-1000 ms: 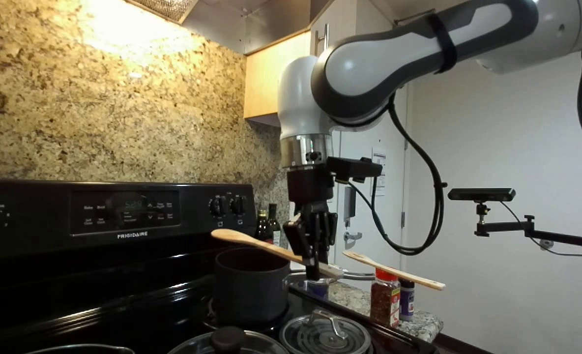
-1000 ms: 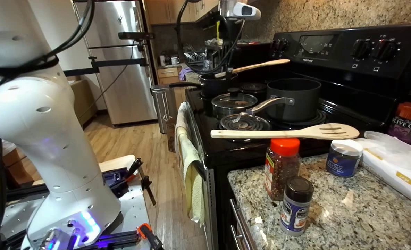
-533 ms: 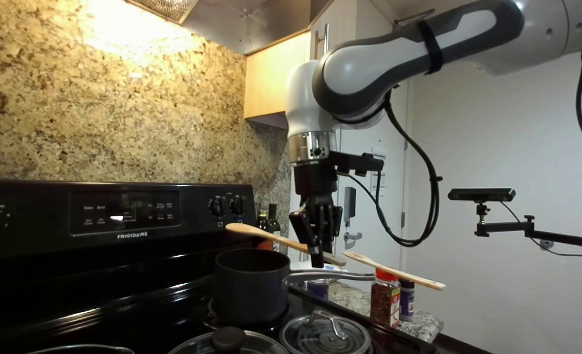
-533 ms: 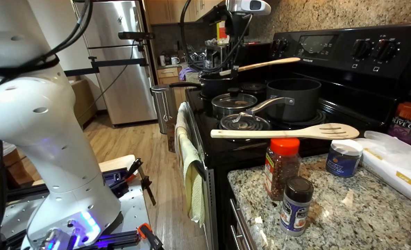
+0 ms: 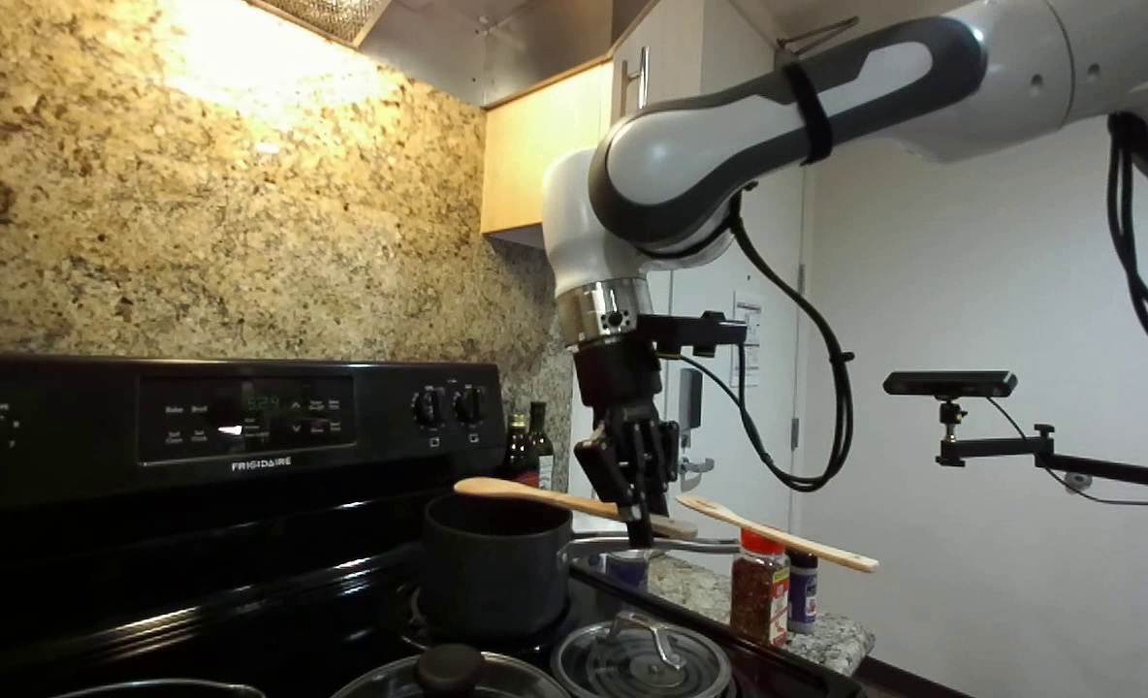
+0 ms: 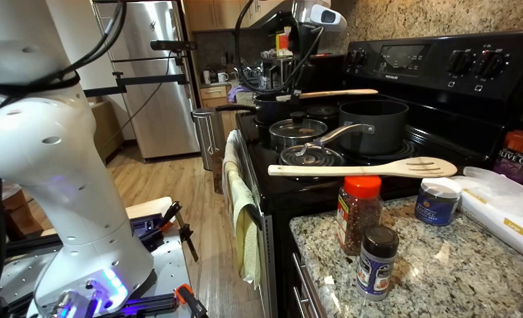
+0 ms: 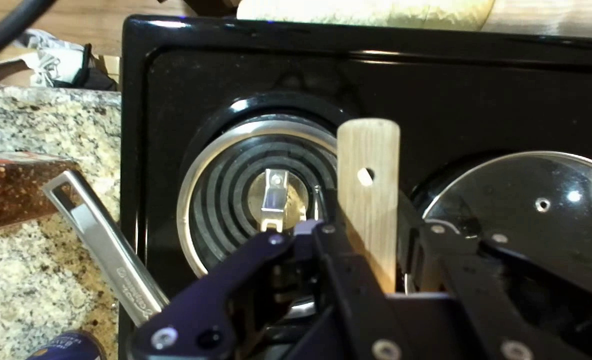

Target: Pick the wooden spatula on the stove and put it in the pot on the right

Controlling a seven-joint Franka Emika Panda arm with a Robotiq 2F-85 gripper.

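- Tool [image 5: 646, 516] clamped on the wooden spatula [image 5: 574, 502].
- Facing the stove [image 6: 433, 84]: long axis near to far, head far.
- The pot [image 6: 380, 132] lies to its right.

Wooden spatula [image 7: 368, 215]: pale wood, fine straight grain running lengthwise, smooth, matt. Slotted wooden turner [image 6: 363, 170]: wood, also matt, faint grain. Gripper [image 5: 649, 523]: mostly matt, metal or plastic cannot tell; screw heads [image 7: 164, 338] bright metal. Robot arm [image 6: 76, 190]: smooth shell, soft gloss. Stove [image 5: 196, 562]: smooth, high gloss, streaked highlights. Metal-handled saucepan [image 5: 496, 572]: smooth body, low sheen; handle [image 7: 108, 247] satin metal. Strap-handled lid [image 7: 231, 185]: clear glass, shiny metal rim [image 7: 276, 128] and strap [image 7: 274, 197]. Countertop [image 6: 456, 260]: speckled stone, polished. Backsplash [image 5: 244, 242]: similar stone, bright glare near the top. Towel [image 6: 246, 221]: cloth, rough texture. Refrigerator [image 6: 160, 110]: metal, brushed look. Floor [image 6: 186, 185]: wood-look planks, slight sheen. Spice-jar cap [image 6: 362, 186]: smooth plastic.
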